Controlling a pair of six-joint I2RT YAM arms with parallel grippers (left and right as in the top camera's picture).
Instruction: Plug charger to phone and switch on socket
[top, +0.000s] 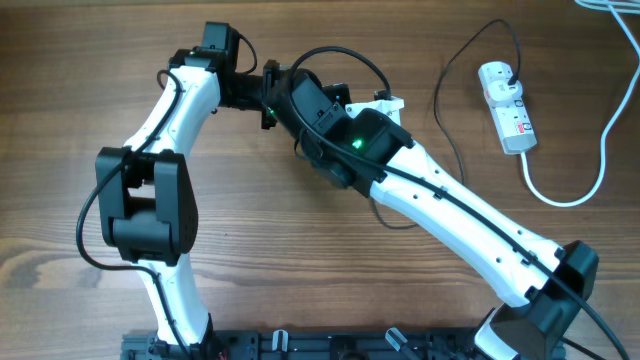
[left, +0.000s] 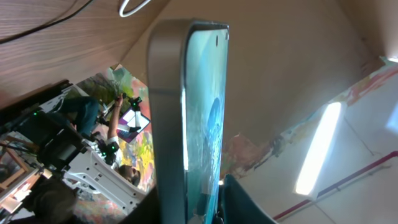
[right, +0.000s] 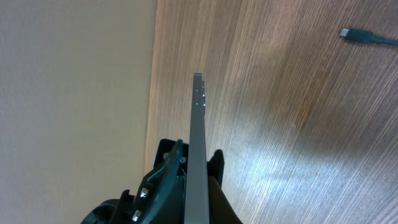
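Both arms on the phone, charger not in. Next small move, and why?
Probably open the right end effector and back it off the phone. It seems clamped on the phone and the left end effector is still closing around the phone, while the charger's plug tip lies loose on the table; one arm must be free to fetch it.

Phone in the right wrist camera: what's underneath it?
Bare wooden table, with the charger tip lying off to one side. The right hand gripping the phone hides its lower end and the surface beneath.

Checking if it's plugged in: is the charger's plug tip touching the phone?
Apart. Right wrist view: the plug tip lies on the table, well clear of the phone held edge-on.
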